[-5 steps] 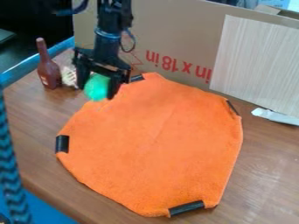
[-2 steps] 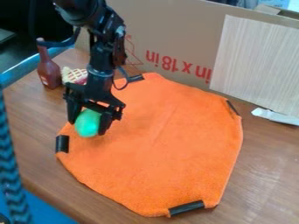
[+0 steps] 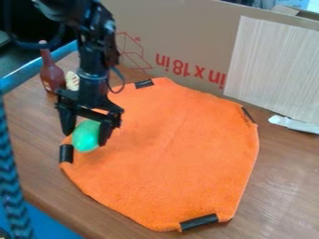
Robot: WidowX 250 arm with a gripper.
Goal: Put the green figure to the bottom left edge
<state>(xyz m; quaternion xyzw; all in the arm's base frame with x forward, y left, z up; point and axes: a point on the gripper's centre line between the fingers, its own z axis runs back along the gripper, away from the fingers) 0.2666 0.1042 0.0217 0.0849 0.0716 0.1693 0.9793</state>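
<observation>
The gripper [image 3: 85, 137] hangs over the left side of the orange cloth [image 3: 168, 154], its fingers closed around the green figure [image 3: 86, 136]. The figure is rounded and egg-like, held between the two fingers just above and right of the black clip [image 3: 66, 153] at the cloth's left edge. Whether its underside touches the cloth I cannot tell.
A brown bottle [image 3: 52, 73] stands at the back left, with a pale patterned item [image 3: 72, 81] beside it, partly behind the arm. A large cardboard box [image 3: 181, 37] and a pale panel [image 3: 274, 70] line the back. A white object [image 3: 293, 124] lies at the right.
The gripper has come down and toward the front left with the green figure held in it, from the cloth's back left to near the left clip.
</observation>
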